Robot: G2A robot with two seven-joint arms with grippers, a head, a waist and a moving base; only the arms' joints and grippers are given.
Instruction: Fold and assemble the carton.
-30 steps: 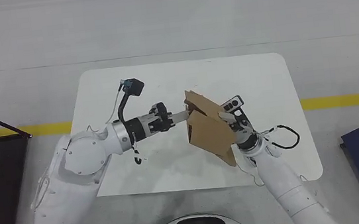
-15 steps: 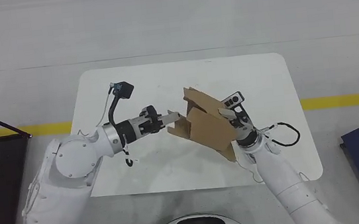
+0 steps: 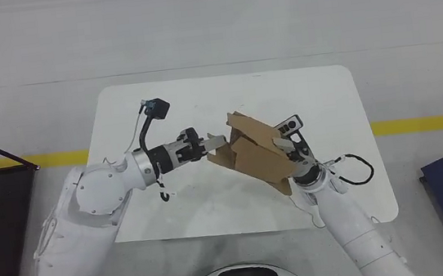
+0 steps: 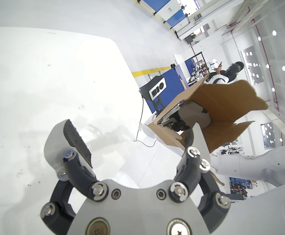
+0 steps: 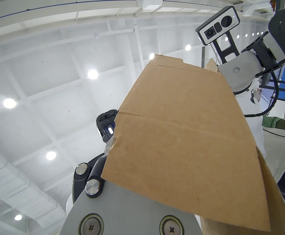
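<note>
Item: carton [image 3: 258, 157], centre-right of the top view, tilted above the table [image 3: 315, 94]. My right gripper [image 4: 176, 120] seemingly clamps its wall, steadying it. My left gripper [image 3: 217, 143]: spread wide, one finger at a flap, ready to fold.

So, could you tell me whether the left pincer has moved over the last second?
Yes. In the top view the left pincer has drawn back slightly from the carton, toward the table's left edge.
</note>
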